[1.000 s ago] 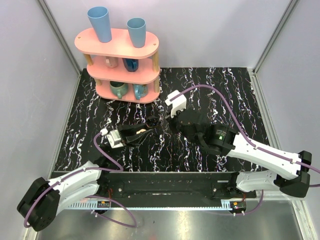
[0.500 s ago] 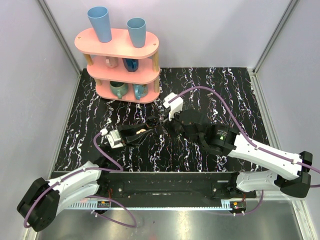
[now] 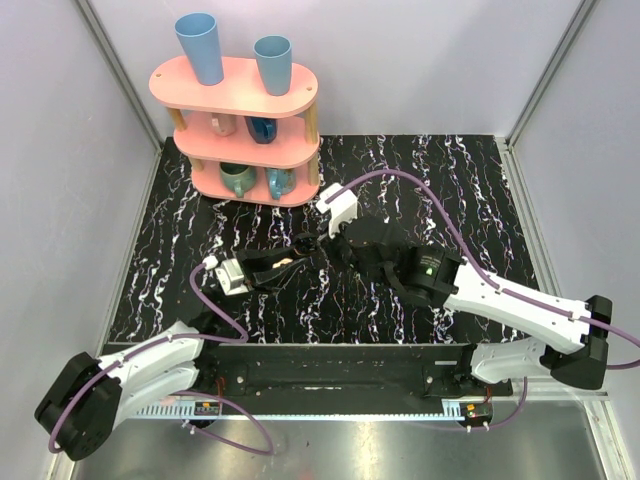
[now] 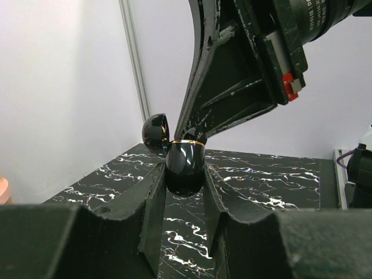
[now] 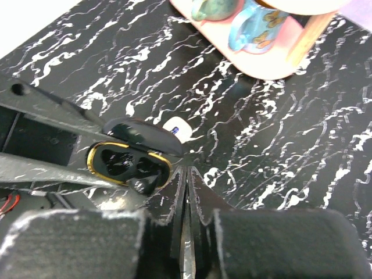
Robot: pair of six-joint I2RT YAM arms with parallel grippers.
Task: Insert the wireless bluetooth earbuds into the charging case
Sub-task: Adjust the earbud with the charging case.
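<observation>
My left gripper (image 4: 183,174) is shut on the charging case (image 4: 185,167), a glossy black shell with a gold rim, held a little above the table. Its lid (image 4: 156,132) stands open. In the right wrist view the charging case (image 5: 129,164) shows two dark wells inside the gold rim. One white earbud (image 5: 177,129) lies on the table just beyond the lid; a glossy black bud sticks out at the case's rim. My right gripper (image 5: 186,171) is shut with nothing in it, its tips right beside the case's rim. From above, the left gripper (image 3: 295,258) and right gripper (image 3: 322,240) meet mid-table.
A pink three-tier shelf (image 3: 245,130) with mugs and two blue cups stands at the back left. Its lowest mugs (image 5: 250,29) show just beyond the case. Grey walls close off the black marbled table (image 3: 450,180) on three sides.
The right arm has moved left, bringing its shut fingers up to the open case. The left gripper has kept the case still.
</observation>
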